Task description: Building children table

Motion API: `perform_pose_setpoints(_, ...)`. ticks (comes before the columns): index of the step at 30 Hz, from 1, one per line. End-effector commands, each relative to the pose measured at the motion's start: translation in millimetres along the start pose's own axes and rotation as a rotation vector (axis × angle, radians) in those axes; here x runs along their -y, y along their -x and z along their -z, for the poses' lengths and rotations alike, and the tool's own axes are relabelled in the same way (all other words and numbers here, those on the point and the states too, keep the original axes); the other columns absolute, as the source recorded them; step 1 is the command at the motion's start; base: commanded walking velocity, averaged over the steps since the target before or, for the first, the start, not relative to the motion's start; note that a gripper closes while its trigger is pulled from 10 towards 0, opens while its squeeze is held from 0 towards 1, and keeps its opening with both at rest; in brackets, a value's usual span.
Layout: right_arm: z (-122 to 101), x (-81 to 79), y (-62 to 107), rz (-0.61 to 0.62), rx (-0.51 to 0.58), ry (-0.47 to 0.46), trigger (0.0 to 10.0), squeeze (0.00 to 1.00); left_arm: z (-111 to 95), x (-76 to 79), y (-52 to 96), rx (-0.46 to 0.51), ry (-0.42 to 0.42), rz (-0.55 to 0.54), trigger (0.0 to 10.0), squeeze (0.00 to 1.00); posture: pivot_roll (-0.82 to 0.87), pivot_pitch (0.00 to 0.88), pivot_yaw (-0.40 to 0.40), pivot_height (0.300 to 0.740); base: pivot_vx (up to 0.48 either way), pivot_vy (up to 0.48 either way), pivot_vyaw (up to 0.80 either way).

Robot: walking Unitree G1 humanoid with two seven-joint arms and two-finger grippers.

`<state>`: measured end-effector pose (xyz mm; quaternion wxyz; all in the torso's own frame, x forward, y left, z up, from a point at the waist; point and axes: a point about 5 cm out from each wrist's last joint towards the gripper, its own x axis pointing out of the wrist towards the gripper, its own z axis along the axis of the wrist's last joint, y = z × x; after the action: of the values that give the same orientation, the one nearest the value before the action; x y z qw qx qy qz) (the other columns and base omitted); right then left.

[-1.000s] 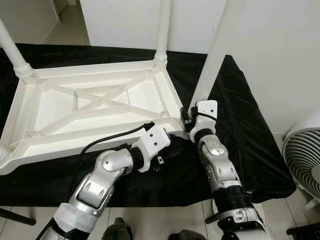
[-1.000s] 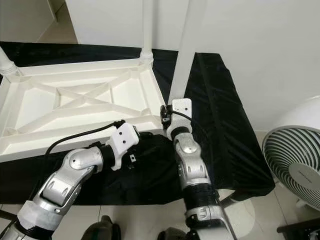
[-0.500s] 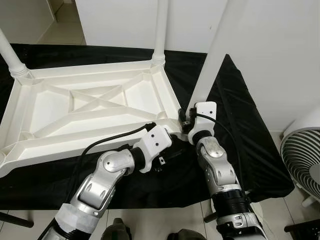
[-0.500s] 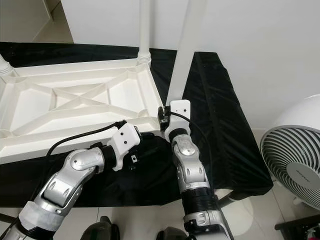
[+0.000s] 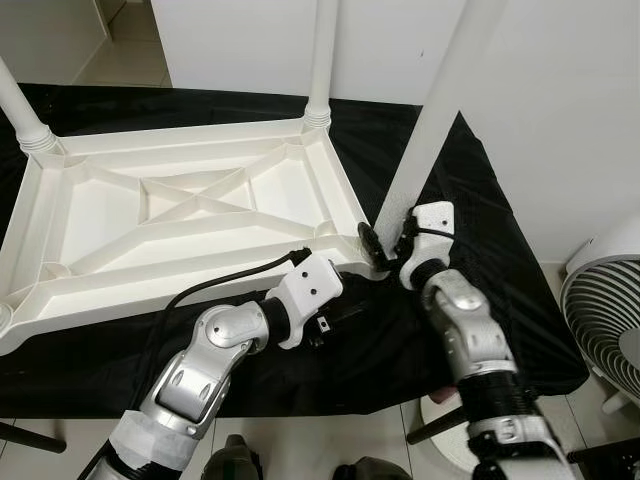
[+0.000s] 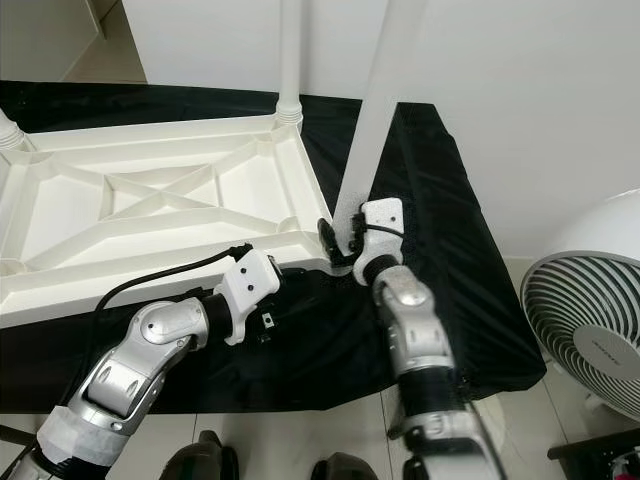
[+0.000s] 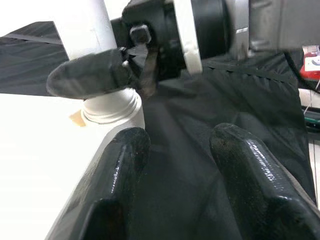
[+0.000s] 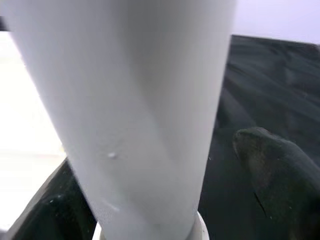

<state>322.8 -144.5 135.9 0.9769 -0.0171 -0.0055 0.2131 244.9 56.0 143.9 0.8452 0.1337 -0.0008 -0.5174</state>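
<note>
A white plastic children's table (image 5: 200, 200) lies upside down on a black cloth (image 5: 480, 290). A leg stands at the far right corner (image 5: 322, 60) and another at the far left corner (image 5: 20, 110). A third white leg (image 5: 430, 120) rises, leaning right, from the near right corner socket (image 7: 112, 107). My right gripper (image 5: 385, 240) straddles the base of this leg. One finger (image 8: 275, 175) stands off the leg with a gap, so the gripper is open. My left gripper (image 7: 175, 165) is open just below that corner, over the cloth, holding nothing.
A white fan (image 5: 605, 320) stands on the floor at the right, beyond the cloth's edge. A white wall (image 5: 560, 100) runs close behind and to the right. A black cable (image 5: 220, 275) loops along my left arm over the table's near rim.
My right wrist has swung to the right around the base of the near right leg, and that leg now leans further right. The left arm has barely moved.
</note>
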Motion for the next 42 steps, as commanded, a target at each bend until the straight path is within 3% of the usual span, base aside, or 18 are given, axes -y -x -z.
perform_pose_setpoints(1, 1, 0.7, 0.0, -0.091, 0.000, 0.020, 10.0, 0.00, 1, -1.1, 0.2, -0.013, 0.000, -0.032, 10.0, 0.00, 0.00, 0.000, -0.053, 0.740, 0.000, 0.000, 0.00)
perform_pose_setpoints(6, 2, 1.4, -5.8, -0.251, -0.025, 0.106, 10.0, 0.00, 1, -3.6, 0.1, -0.011, -0.003, -0.042, 10.0, 0.00, 0.01, 0.000, -0.056, 0.740, 0.000, 0.000, 0.00)
perform_pose_setpoints(14, 4, -5.0, -15.1, -0.412, -0.051, 0.138, 10.0, 0.00, 1, -4.8, 2.7, -0.017, -0.002, -0.059, 10.0, 0.00, 0.02, 0.000, -0.061, 0.740, 0.000, 0.000, 0.00)
perform_pose_setpoints(15, 5, -5.4, -16.6, -0.433, -0.059, 0.146, 8.7, 0.00, 1, -5.6, 3.4, -0.018, -0.002, -0.063, 10.0, 0.00, 0.03, 0.000, -0.062, 0.740, 0.000, 0.000, 0.00)
perform_pose_setpoints(16, 5, -5.4, -16.6, -0.433, -0.059, 0.146, 8.7, 0.00, 1, -5.6, 3.4, -0.018, -0.002, -0.063, 10.0, 0.00, 0.03, 0.000, -0.062, 0.740, 0.000, 0.000, 0.00)
perform_pose_setpoints(17, 6, -4.6, -17.7, -0.454, -0.066, 0.149, 0.7, 0.00, 1, -6.6, 3.9, -0.018, -0.003, -0.068, 10.0, 0.00, 0.03, 0.000, -0.062, 0.740, 0.000, 0.000, 0.00)
perform_pose_setpoints(18, 6, -4.6, -17.7, -0.454, -0.066, 0.149, 0.7, 0.00, 1, -6.6, 3.9, -0.018, -0.003, -0.068, 10.0, 0.00, 0.03, 0.000, -0.062, 0.740, 0.000, 0.000, 0.00)
perform_pose_setpoints(19, 7, -3.5, -18.7, -0.471, -0.070, 0.152, 0.0, 0.00, 1, -7.2, 4.2, -0.017, -0.003, -0.073, 10.0, 0.00, 0.04, 0.000, -0.066, 0.740, 0.000, 0.000, 0.00)
perform_pose_setpoints(30, 17, 5.2, -20.8, -0.407, -0.133, 0.099, 0.0, 0.00, 0, -8.0, 5.6, -0.017, -0.003, -0.084, 10.0, 0.00, 0.03, 0.000, -0.062, 0.740, 0.000, 0.000, 0.00)
perform_pose_setpoints(37, 22, 10.3, -20.0, -0.266, -0.137, 0.098, 0.0, 0.00, 0, -9.5, 5.5, -0.019, -0.006, -0.079, 10.0, 0.00, 0.03, 0.000, -0.055, 0.740, 0.000, 0.000, 0.00)
perform_pose_setpoints(38, 24, 9.9, -18.5, -0.133, -0.133, 0.042, 0.0, 0.00, 0, -8.8, 6.0, -0.020, -0.004, -0.074, 10.0, 0.00, 0.02, 0.000, -0.051, 0.740, 0.000, 0.000, 0.00)
perform_pose_setpoints(41, 25, 9.8, -17.6, -0.083, -0.135, 0.017, 0.0, 0.00, 0, -8.4, 6.0, -0.021, -0.003, -0.072, 10.0, 0.00, 0.02, 0.000, -0.051, 0.740, 0.000, 0.000, 0.00)
perform_pose_setpoints(42, 27, 4.9, -12.6, 0.032, -0.127, -0.003, 0.0, 0.00, 0, -7.5, 5.7, -0.022, -0.002, -0.065, 10.0, 0.00, 0.02, 0.000, -0.046, 0.740, 0.000, 0.000, 0.00)
